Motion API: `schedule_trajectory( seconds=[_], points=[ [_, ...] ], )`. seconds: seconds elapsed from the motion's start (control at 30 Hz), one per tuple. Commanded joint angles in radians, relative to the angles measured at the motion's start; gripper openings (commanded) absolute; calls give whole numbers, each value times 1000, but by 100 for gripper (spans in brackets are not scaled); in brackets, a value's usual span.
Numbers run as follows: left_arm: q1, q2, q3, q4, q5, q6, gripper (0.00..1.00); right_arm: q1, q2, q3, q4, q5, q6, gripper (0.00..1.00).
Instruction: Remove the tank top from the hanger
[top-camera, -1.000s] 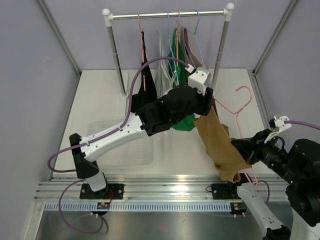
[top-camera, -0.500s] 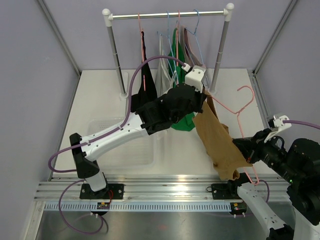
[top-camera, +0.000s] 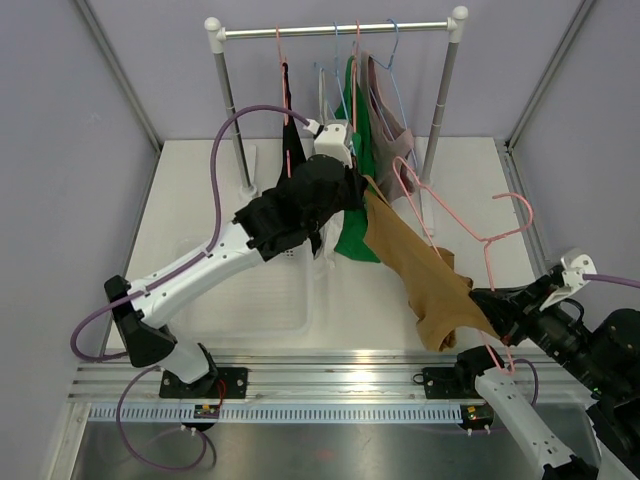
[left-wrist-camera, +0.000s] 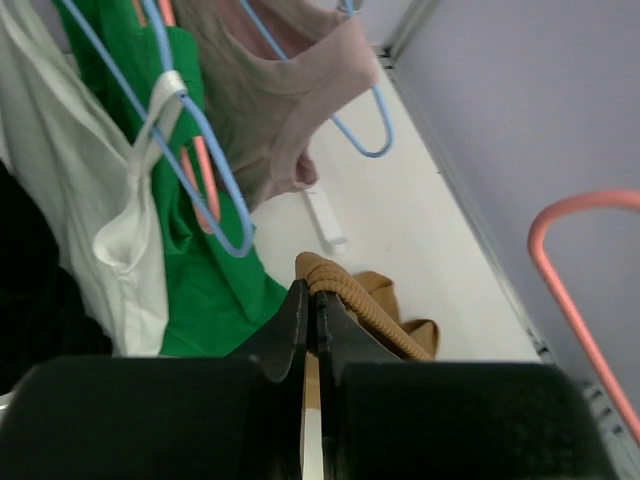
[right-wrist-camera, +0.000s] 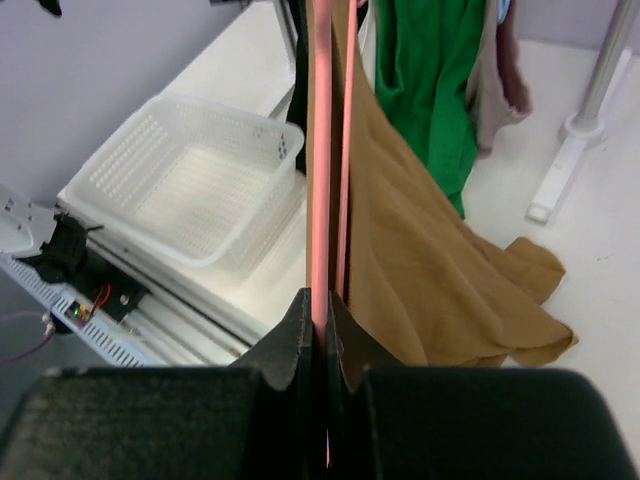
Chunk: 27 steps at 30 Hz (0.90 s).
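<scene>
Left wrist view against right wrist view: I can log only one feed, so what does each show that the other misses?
Only the left wrist view shows the left gripper pinching the rolled edge of the tan tank top, and a white top hanging beside it. Only the right wrist view shows the right gripper clamped on the pink hanger, with a white basket below. Both views show the tank top, part of the pink hanger and the green garment.
</scene>
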Motion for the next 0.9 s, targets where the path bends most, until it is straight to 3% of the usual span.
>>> schedule_trajectory(
  seconds=[0.0, 0.17, 0.33, 0.53, 0.6, 0.63, 0.7, 0.83, 0.87],
  points=[
    [20, -66, -30, 77, 57, -34, 0, 14, -54, 3, 115, 69, 22, 0],
    [-72, -156, -243, 267, 188, 3, 0, 14, -135, -125, 418, 91, 114, 0],
    [-156, -213, -391, 344, 286, 20, 0, 14, -198, -307, 783, 235, 203, 0],
    [-202, -265, -517, 366, 316, 40, 0, 14, -113, -465, 1043, 350, 235, 0],
    [-205, -257, -511, 258, 195, 17, 0, 14, -29, -368, 944, 399, 216, 0],
    [-205, -251, -511, 222, 149, -4, 0, 16, 5, -319, 793, 434, 214, 0],
    [-205, -245, -523, 139, 61, -24, 0, 14, 108, -190, 660, 497, 205, 0],
    [-205, -254, -543, 77, 22, -55, 0, 14, 288, -12, 300, 482, 149, 0],
    [-204, -260, -546, 57, 12, -58, 0, 14, 312, 8, 275, 484, 143, 0]
  ],
)
